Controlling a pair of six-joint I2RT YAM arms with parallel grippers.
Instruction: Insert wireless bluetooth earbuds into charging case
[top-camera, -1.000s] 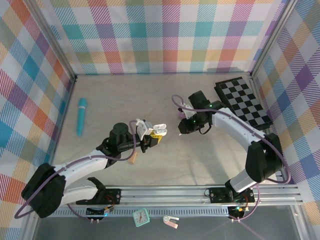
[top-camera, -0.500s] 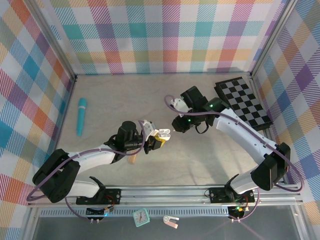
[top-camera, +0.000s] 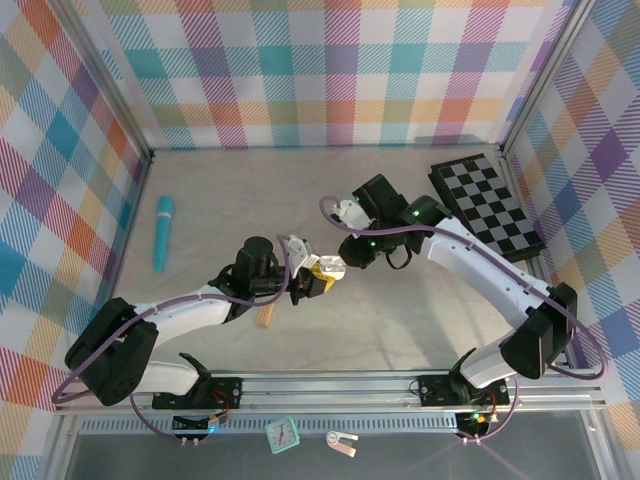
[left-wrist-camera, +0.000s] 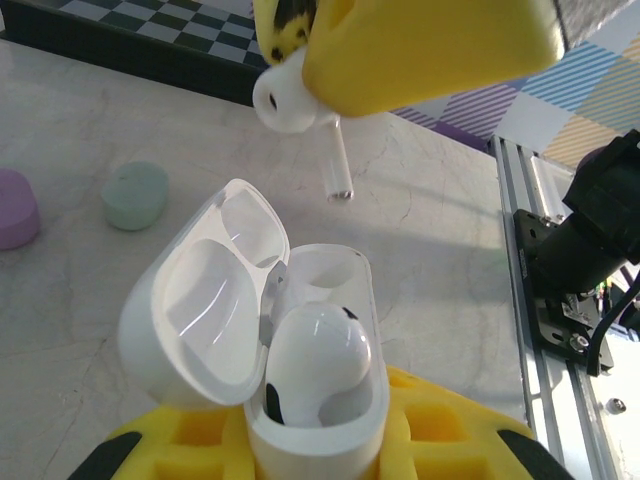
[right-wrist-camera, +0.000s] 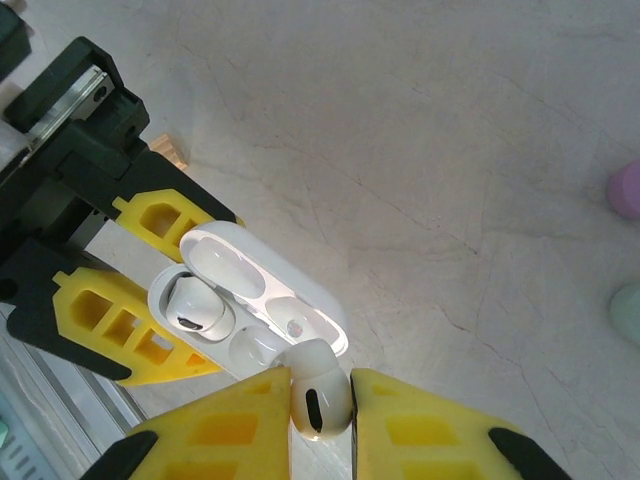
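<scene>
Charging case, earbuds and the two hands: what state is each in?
Charging case: open, lid tipped back.
Seated earbud: in one socket; the other socket is empty.
Second earbud: out of the case, held in the air.
Left hand: shut on the charging case.
Right hand: shut on the second earbud.

In the left wrist view, the six o'clock edge cuts off the glossy white plastic charging case (left-wrist-camera: 300, 445) where it sinks between the yellow padded fingers (left-wrist-camera: 460, 445) of the left end effector (left-wrist-camera: 320, 460). The stem of the white earbud (left-wrist-camera: 320, 360) seated inside is hidden in its socket. At nine o'clock a purple pebble-shaped case (left-wrist-camera: 15, 208) is cropped. In the right wrist view, a pale green pebble-shaped case (right-wrist-camera: 628, 312) is cropped at four o'clock, and a tan ribbed block (right-wrist-camera: 172, 152) at ten o'clock sits mostly behind black housing (right-wrist-camera: 90, 130). From above, whether the second white earbud (top-camera: 336, 266) touches the case is too small to tell.
</scene>
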